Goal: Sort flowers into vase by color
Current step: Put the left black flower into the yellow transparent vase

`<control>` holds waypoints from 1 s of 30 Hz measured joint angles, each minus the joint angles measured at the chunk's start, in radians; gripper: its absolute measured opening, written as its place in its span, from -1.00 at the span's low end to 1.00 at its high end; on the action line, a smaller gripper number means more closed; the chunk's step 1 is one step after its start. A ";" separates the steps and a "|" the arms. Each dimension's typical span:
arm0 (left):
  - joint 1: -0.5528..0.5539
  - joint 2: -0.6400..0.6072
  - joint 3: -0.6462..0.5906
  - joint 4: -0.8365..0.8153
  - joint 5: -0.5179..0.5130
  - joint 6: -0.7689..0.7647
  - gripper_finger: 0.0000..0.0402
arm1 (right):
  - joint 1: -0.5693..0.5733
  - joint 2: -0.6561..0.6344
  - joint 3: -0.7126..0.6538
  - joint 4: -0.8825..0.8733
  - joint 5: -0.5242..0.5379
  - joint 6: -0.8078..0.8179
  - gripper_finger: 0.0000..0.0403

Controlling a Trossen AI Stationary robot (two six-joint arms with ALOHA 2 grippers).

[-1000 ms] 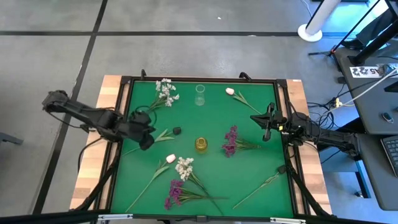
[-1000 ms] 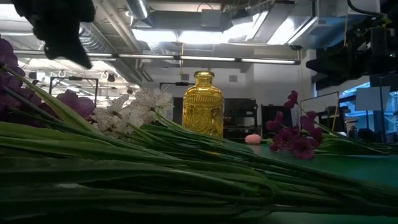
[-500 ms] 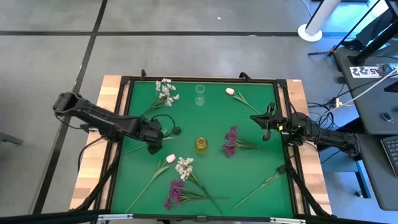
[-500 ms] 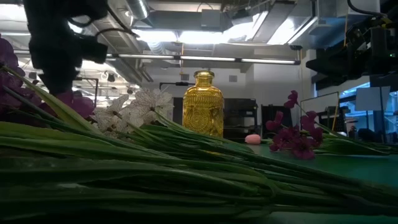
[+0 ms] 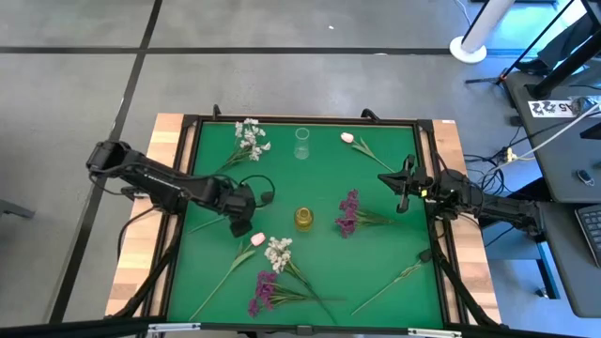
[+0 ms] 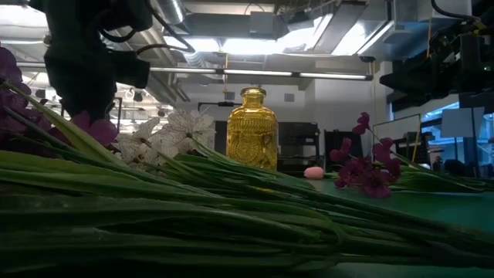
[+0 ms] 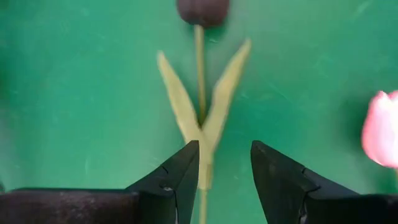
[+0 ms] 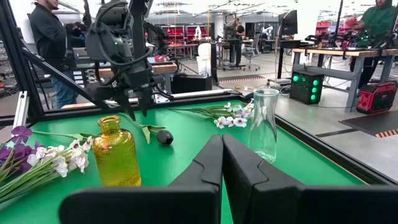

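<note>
Left wrist view: the left gripper (image 7: 225, 168), jaws partly apart and holding nothing, is being positioned astride the stem of a dark-budded flower (image 7: 200, 74) lying flat on the green mat (image 7: 74, 93).
Step in hand: this stem is being lined up for pickup.
Next move: lowering and closing on the stem are likely being called for.
Room: a pink tulip bud (image 7: 380, 127) is lying just beside; the yellow vase (image 5: 304, 218) is standing near, the clear vase (image 5: 301, 143) farther off.
Right gripper (image 5: 404, 194): being kept closed, empty, near the mat's right edge.

Matt green mat (image 5: 385, 253), glossy amber glass vase (image 5: 304, 218) (embossed)

2 vases (image 5: 302, 143), 9 flowers (image 5: 278, 251) (approx.)
</note>
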 joint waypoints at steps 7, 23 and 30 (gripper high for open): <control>0.093 0.000 -0.067 0.004 0.058 0.027 -0.30 | 0.000 0.000 0.000 0.000 0.000 0.000 -0.94; 0.104 0.000 -0.156 0.132 0.207 0.036 -0.30 | 0.000 0.000 0.000 0.000 0.000 0.000 -0.94; 0.103 0.000 -0.156 0.129 0.194 0.020 -0.30 | 0.000 0.000 0.000 0.000 0.000 0.000 -0.94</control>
